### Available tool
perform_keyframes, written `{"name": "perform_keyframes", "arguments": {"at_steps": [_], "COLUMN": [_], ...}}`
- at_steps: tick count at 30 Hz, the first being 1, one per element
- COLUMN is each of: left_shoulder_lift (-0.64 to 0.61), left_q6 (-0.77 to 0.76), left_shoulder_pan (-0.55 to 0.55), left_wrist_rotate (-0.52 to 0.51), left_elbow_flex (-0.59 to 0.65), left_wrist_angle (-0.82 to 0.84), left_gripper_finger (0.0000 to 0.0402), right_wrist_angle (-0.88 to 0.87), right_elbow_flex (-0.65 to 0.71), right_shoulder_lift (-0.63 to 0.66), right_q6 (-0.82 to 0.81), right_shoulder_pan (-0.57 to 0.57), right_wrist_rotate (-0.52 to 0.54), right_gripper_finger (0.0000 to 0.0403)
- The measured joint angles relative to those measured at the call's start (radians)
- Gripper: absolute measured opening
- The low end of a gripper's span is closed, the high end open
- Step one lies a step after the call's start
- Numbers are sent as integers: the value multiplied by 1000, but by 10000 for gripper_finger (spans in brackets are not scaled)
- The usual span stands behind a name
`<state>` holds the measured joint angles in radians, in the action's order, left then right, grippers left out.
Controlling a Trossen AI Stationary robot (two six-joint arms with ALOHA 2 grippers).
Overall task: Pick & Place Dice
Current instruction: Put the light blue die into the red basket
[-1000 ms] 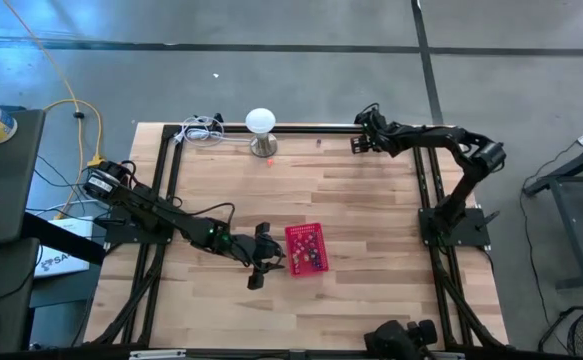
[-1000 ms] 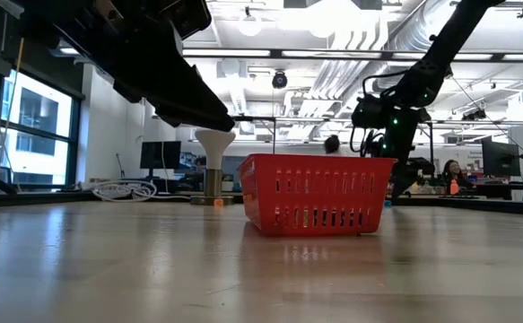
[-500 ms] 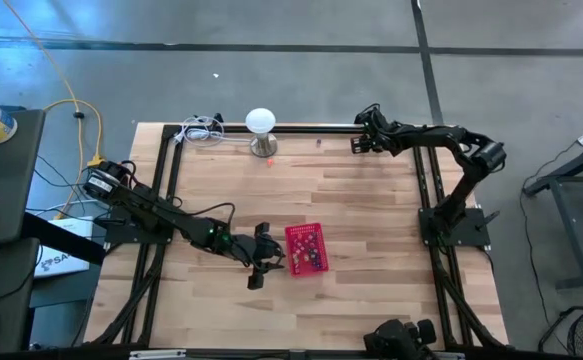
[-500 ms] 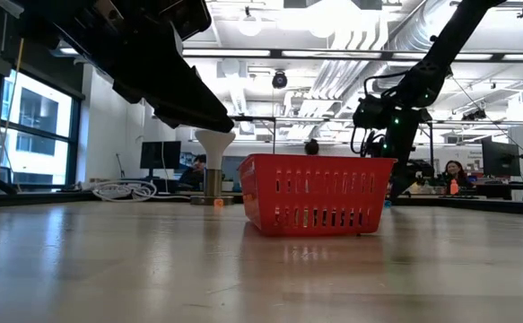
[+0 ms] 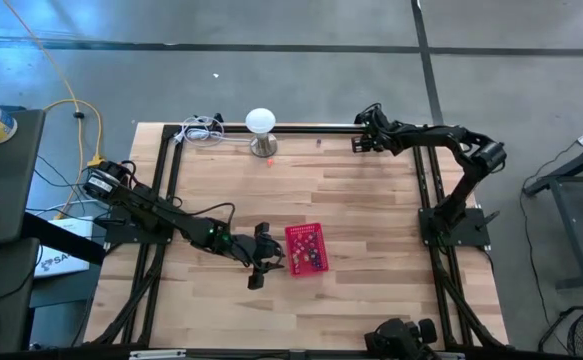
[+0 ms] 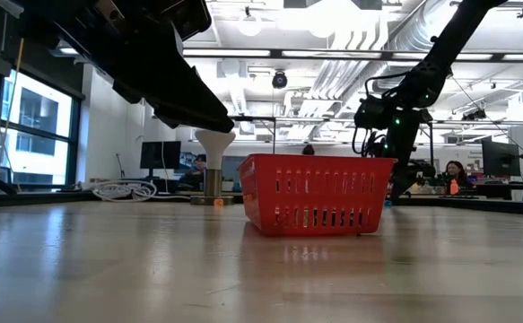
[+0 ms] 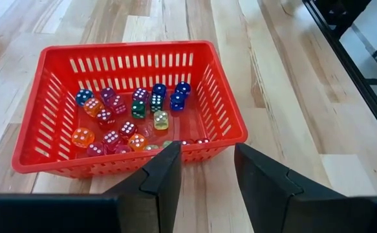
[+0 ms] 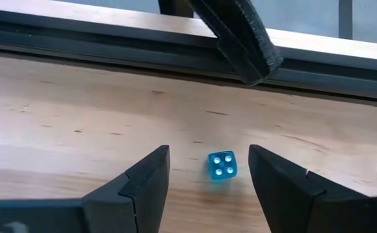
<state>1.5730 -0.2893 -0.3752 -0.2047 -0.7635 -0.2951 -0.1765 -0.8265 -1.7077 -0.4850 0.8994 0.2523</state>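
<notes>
- Hovering just beside the near rim of the red basket [image 7: 130,107], the left tool [image 7: 204,169] has its fingers apart and grips nothing; it looks parked there after a drop, or simply waiting its turn.
- Lying heaped on the basket floor are the dice [image 7: 129,116] gathered so far, in mixed colours, so the sorting seems well along.
- Standing at the far edge of the surface [image 5: 351,210], the white lamp [image 5: 261,123] keeps clear of the work; a small red speck beside it may be another die, though I cannot tell.
- Reaching down at the far right corner, the right tool [image 8: 207,173] straddles a lone blue die [image 8: 222,167], fingers apart on either side, not yet touching it, apparently lined up to pinch.
</notes>
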Motion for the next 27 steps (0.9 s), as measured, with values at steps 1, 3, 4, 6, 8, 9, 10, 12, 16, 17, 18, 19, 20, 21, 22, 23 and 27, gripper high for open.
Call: {"name": "perform_keyframes", "arguments": {"at_steps": [1,3,4,6,8,9,10,12,16,17,18,19,20,21,22,23,27], "left_shoulder_lift": [0,0,0,0,0,0,0,0,0,0,0,0,0,0,0,0,0], "left_q6": [0,0,0,0,0,0,0,0,0,1,0,0,0,0,1,1,1], "left_shoulder_pan": [0,0,0,0,0,0,0,0,0,0,0,0,0,0,0,0,0], "left_wrist_rotate": [0,0,0,0,0,0,1,1,1,1,1,1,1,1,1,1,2], "left_elbow_flex": [0,0,0,0,0,0,0,0,0,0,0,0,0,0,0,0,0], "left_wrist_angle": [0,0,0,0,0,0,0,0,0,0,0,0,0,0,0,0,0], "left_gripper_finger": [138,138,138,138,138,138,138,138,138,138,138,138,138,138,138,138,138], "right_wrist_angle": [0,0,0,0,1,2,2,2,5,6,7,7,7,7,7,7,1], "right_elbow_flex": [0,0,0,0,0,0,0,0,0,0,0,0,0,0,0,0,0], "right_shoulder_lift": [0,0,0,0,0,0,0,0,0,0,0,0,0,0,0,0,0], "right_q6": [0,1,5,10,11,11,11,11,11,11,11,11,10,10,11,12,21], "right_shoulder_pan": [0,-1,0,2,6,7,7,7,10,11,12,12,13,13,13,13,13], "right_wrist_rotate": [0,-4,-15,-41,-61,-69,-72,-73,-119,-131,-133,-133,-132,-132,-132,-132,-124], "right_gripper_finger": [201,201,201,201,201,201,201,201,201,201,201,201,201,201,201,200,180]}}
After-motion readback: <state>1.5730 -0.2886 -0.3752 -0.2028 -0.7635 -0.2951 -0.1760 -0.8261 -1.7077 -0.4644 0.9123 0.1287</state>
